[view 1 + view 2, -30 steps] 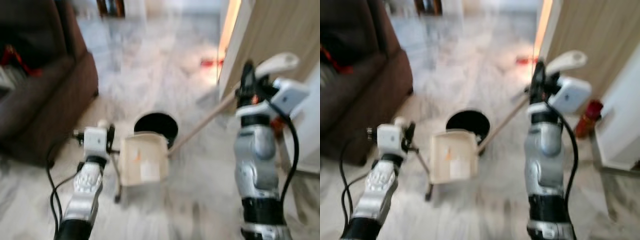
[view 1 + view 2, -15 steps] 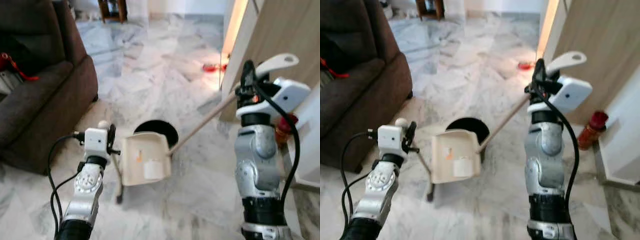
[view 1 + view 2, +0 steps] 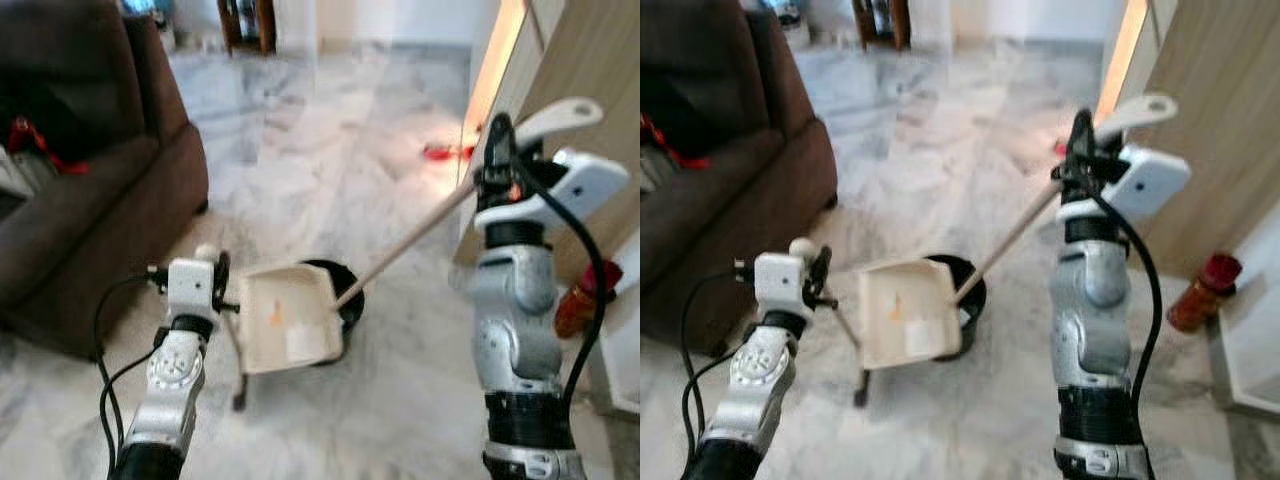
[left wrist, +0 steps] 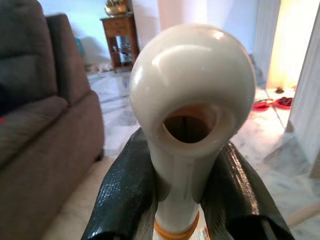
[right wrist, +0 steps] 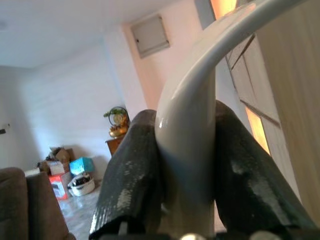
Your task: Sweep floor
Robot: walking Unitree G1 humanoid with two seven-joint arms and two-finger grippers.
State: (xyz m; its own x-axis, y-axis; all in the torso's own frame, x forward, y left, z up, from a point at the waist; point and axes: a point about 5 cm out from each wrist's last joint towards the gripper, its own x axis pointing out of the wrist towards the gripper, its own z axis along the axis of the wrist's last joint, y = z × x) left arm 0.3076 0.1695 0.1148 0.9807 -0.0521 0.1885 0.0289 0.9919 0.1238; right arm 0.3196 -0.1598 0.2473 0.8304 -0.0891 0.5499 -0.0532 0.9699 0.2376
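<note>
Marble floor (image 3: pixel 330 150) between sofa (image 3: pixel 90 200) and door (image 3: pixel 590 60); left hand (image 4: pixel 175 200) clamped on broom handle (image 4: pixel 192 110), right hand (image 5: pixel 185 200) on dustpan handle.

the two head views look forward and down from above the arms, sharing the marble floor (image 3: pixel 330 180), with the sofa (image 3: pixel 90 200) at ten o'clock. each wrist view sits very close behind its own fingers, facing across the room; both catch the wooden side table (image 4: pixel 119 35).
</note>
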